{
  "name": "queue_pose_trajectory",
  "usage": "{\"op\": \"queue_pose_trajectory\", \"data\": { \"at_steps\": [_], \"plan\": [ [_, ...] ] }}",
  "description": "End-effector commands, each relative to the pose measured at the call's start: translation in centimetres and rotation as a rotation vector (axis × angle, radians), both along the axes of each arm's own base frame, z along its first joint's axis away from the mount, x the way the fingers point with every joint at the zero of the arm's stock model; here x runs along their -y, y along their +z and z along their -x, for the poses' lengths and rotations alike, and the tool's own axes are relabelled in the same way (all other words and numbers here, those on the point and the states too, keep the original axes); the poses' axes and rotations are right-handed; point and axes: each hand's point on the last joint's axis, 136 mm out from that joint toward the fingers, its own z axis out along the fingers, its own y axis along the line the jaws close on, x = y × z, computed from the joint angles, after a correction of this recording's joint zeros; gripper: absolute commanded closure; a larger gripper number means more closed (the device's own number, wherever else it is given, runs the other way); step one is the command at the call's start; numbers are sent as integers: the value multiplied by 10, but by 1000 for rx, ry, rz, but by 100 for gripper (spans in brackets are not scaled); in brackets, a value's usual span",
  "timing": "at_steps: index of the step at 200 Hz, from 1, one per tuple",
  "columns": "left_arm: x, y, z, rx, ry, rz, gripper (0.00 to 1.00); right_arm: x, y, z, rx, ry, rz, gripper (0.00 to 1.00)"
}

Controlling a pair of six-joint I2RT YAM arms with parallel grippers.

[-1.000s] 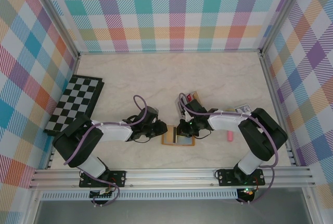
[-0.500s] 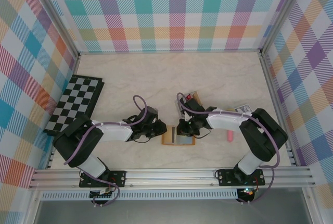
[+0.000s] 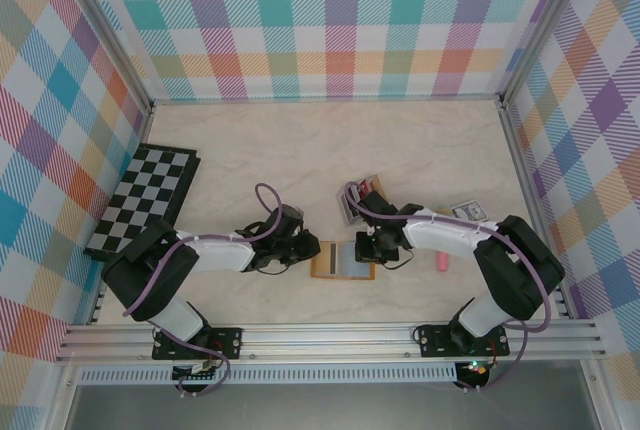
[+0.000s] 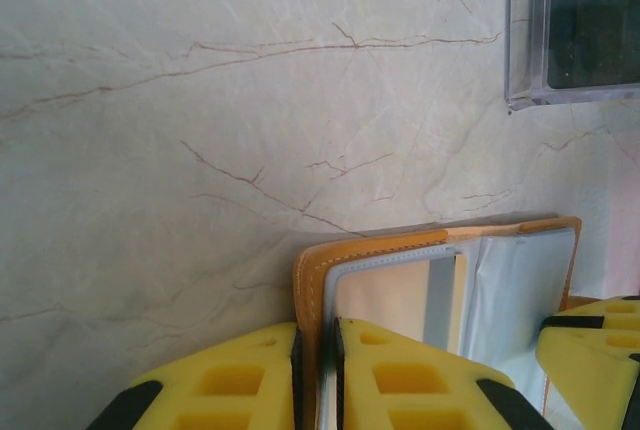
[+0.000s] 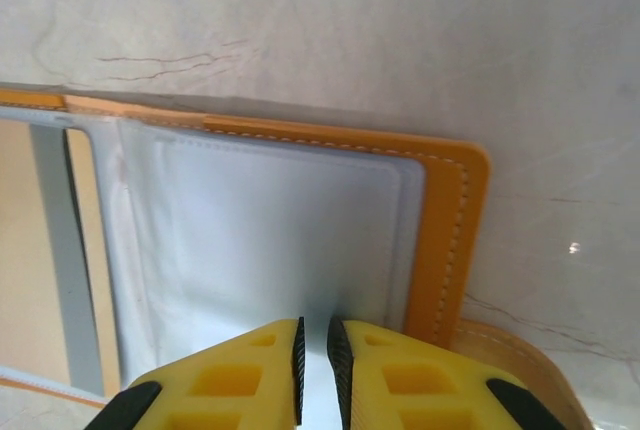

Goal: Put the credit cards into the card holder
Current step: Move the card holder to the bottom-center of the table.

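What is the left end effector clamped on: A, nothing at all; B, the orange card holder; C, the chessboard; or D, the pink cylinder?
B: in the left wrist view, the stitched orange cover edge of the open card holder runs straight into the narrow gap of the left end effector, pinched from both sides.

We find the card holder [image 3: 340,262] lying open on the near part of the table [image 3: 300,150], with the left gripper [image 3: 306,252] at its left edge and the right gripper [image 3: 367,248] at its right. A slotted rack [image 3: 358,193] sits just behind it, a small cylinder [image 3: 441,262] lies to the right, and a chessboard [image 3: 140,200] lies far left.
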Motion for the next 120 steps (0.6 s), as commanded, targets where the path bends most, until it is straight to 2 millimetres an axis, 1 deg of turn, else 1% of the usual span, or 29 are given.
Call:
{"op": "queue_pose_trajectory", "data": {
  "at_steps": [1, 26, 39, 54, 65, 77, 94, 105, 120],
  "plan": [
    [-36, -52, 32, -124, 9, -193, 84, 46, -16, 15, -62, -11, 212, 81],
    [-35, -46, 30, -109, 0, -192, 84, 57, -18, 17, -76, -14, 272, 81],
    [-35, -44, 29, -103, 1, -198, 84, 57, -15, 15, -69, -14, 275, 81],
    [-32, -41, 27, -96, -9, -190, 83, 50, -5, 9, -55, -3, 251, 81],
    [-27, -35, 25, -87, -19, -167, 81, 40, 8, 4, -33, 5, 207, 80],
    [-23, -27, 23, -76, -24, -148, 78, 27, 26, -2, -1, 20, 135, 74],
    [-19, -12, 18, -49, -27, -139, 75, 12, 51, -10, 57, 39, 46, 70],
    [-20, -2, 14, -27, -25, -145, 73, 9, 67, -14, 92, 47, 22, 69],
    [-21, 13, 8, 1, -16, -155, 69, 10, 90, -25, 155, 38, 6, 65]
  ]
}}
